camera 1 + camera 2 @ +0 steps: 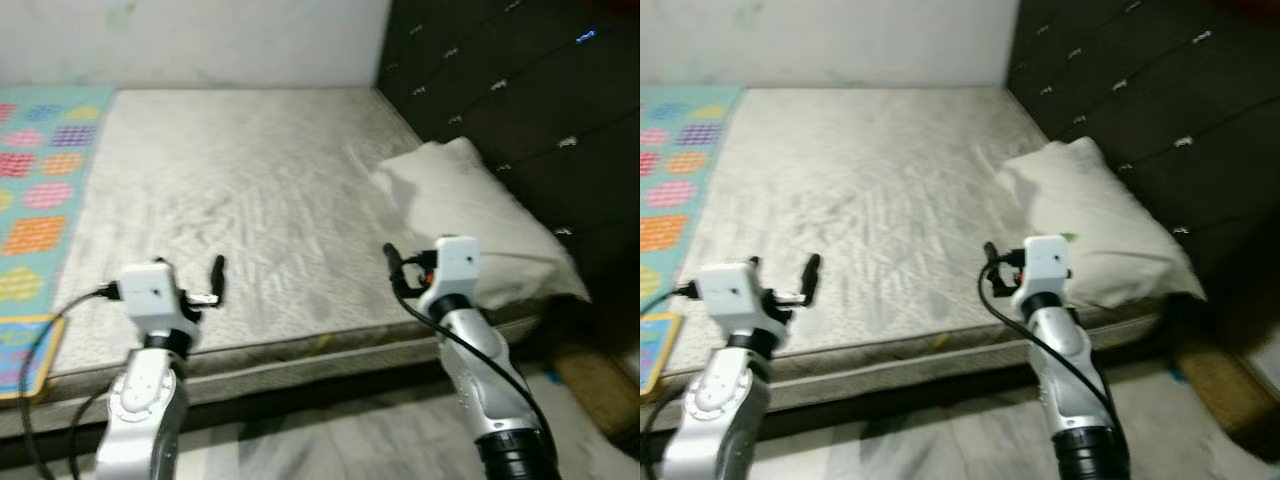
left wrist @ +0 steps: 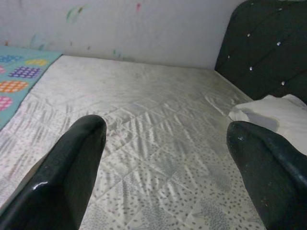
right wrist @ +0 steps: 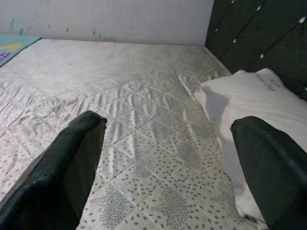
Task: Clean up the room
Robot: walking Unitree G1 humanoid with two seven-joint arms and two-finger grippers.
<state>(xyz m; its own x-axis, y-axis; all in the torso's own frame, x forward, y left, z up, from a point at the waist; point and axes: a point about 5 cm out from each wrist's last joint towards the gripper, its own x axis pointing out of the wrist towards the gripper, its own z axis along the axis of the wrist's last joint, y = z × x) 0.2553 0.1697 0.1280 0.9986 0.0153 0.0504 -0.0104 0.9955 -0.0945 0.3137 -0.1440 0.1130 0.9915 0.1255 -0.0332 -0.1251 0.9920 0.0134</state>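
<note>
Pillow (image 1: 470, 215) at right of frame, on mattress (image 1: 240, 200) by headboard (image 1: 520, 90); looks soft, light, floppy; best pinched at near corner; left gripper (image 1: 205, 285) lower left, right gripper (image 1: 400, 270) lower centre, both wide open, holding nothing; mat (image 1: 40, 190) far left.

Your two head views look forward and down from above the near edge of the mattress (image 1: 240, 190), taking in both silver arms, the white wall behind and the dark headboard (image 1: 520, 90) on the right. The right eye sits slightly to the side, so everything shifts a little leftward in it. Each wrist camera sits low and close over the quilted surface, looking along its own black fingers (image 2: 72, 167) toward the far wall. All four views share the mattress, the pillow (image 3: 249, 110), the headboard and the patterned mat (image 1: 670, 170).
</note>
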